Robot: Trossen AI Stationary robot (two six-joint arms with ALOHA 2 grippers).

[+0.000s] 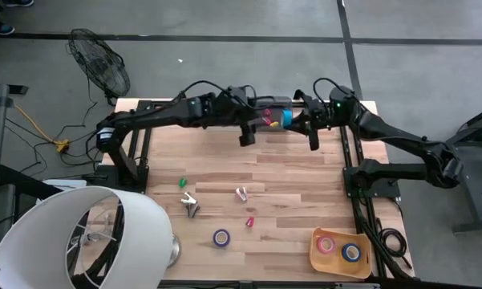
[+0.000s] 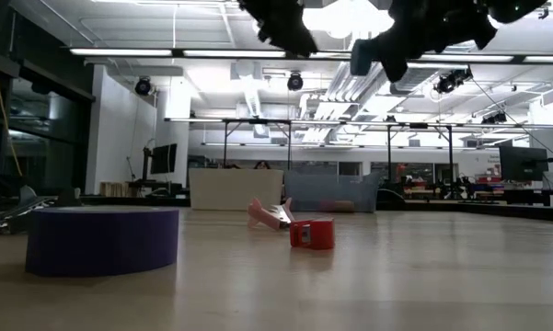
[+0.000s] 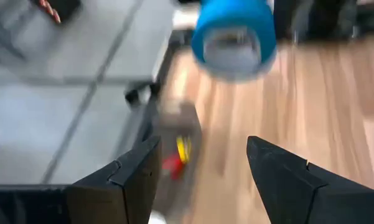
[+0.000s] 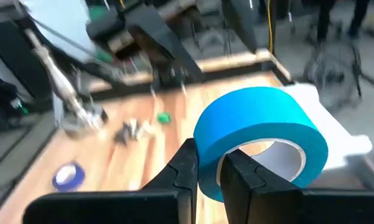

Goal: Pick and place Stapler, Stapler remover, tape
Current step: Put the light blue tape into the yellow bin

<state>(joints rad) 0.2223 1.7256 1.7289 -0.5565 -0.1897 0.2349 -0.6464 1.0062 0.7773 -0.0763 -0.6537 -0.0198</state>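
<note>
Both arms are stretched toward each other over the table's far edge. The left gripper (image 3: 202, 171) is held with fingers spread; the right gripper (image 4: 208, 168) is clamped tight.

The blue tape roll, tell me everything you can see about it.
The blue tape roll is a wide ring of bright blue tape on a pale inner core. The right gripper is shut on its wall, one finger inside the ring and one outside, holding it in the air above the far edge of the table. The left gripper is open just short of it, not touching.
</note>
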